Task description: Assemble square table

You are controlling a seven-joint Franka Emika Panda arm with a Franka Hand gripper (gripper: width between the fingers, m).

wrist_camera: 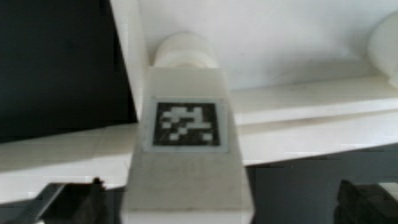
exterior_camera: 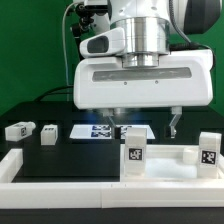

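Note:
A white leg [exterior_camera: 134, 150] with a black-and-white tag stands upright on the near left corner of the white square top [exterior_camera: 168, 157]. A second tagged leg [exterior_camera: 208, 152] stands upright at the top's right corner. My gripper [exterior_camera: 145, 122] hangs just above the first leg, open and empty. In the wrist view the leg [wrist_camera: 187, 125] runs up between my open gripper [wrist_camera: 222, 205]. One dark finger [wrist_camera: 71, 200] is close beside the leg and the other [wrist_camera: 374, 205] stands well off it. The top's rim [wrist_camera: 311, 105] lies behind the leg.
Two more tagged legs [exterior_camera: 19, 129] [exterior_camera: 48, 133] lie on the dark table at the exterior view's left. The marker board [exterior_camera: 100, 130] lies behind the gripper. A long white L-shaped wall [exterior_camera: 90, 188] runs along the front and left.

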